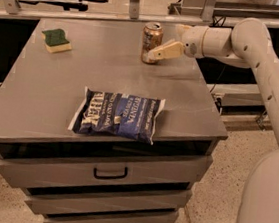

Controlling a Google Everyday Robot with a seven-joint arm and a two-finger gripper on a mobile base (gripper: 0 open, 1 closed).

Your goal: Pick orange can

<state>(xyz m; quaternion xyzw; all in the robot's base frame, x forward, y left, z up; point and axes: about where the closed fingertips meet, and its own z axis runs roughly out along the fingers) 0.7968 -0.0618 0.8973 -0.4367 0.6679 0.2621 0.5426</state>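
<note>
The orange can [151,42] stands upright at the far edge of the grey cabinet top [57,81], right of centre; it has a coppery body and a silver top. My gripper [163,42] reaches in from the right at can height and is open and empty. Its near cream finger [165,50] points left, and its tip is in front of the can's lower middle. The far finger [181,28] shows only as a short stub behind. The can is not between the fingers.
A blue snack bag [119,115] lies flat near the front of the top. A green and yellow sponge [56,40] sits at the far left. Drawers [107,173] are below. Metal rails and shelving run behind the cabinet. My white arm [266,62] spans the right side.
</note>
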